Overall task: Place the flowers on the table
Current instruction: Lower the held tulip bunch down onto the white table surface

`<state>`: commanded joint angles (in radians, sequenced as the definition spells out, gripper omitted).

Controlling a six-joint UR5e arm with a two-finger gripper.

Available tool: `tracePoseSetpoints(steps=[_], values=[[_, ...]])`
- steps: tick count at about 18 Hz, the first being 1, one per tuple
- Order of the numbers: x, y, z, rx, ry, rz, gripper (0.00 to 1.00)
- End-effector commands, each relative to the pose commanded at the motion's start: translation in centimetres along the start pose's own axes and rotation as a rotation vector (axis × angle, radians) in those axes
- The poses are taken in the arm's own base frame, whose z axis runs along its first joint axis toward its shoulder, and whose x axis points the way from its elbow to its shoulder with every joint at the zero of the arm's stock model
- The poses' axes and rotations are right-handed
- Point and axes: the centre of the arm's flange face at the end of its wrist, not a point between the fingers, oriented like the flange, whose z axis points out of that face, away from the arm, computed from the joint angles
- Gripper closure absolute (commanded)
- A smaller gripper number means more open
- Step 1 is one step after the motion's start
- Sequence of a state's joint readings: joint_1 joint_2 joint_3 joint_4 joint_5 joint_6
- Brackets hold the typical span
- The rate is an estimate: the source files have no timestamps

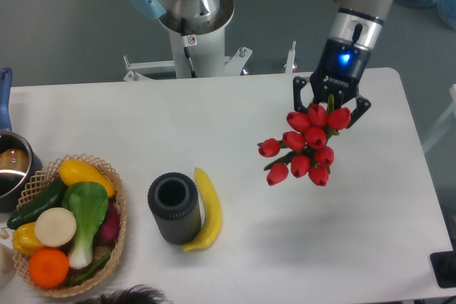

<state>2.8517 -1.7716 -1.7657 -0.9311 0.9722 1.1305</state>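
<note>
The white bench lies bare beneath the flowers, which are clamped in the claw; they should be lowered gently before release.

The tulips are bright red with bits of green stem and leaf between the buds. The gripper is black with a glowing blue light above it, on a silver arm with pale blue joint caps. The table is plain matte white. The cylindrical vase is dark grey and ribbed; the banana is yellow. The wicker basket is tan, holding an orange, a yellow squash, and a dark green cucumber.
</note>
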Motion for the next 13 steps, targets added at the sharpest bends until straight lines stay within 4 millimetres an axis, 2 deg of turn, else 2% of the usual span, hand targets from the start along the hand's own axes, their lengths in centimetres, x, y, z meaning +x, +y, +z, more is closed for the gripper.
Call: tracePoseSetpoints(steps=[4, 9, 13], values=[[-1.7, 1.5, 2.5, -0.072, 0.004, 0.005, 0.55], [-3.3, 2.2, 4.8, -0.086, 0.033, -0.002, 0.55], [-4.1, 3.2, 7.5, -0.104, 0.067, -0.012, 0.55]])
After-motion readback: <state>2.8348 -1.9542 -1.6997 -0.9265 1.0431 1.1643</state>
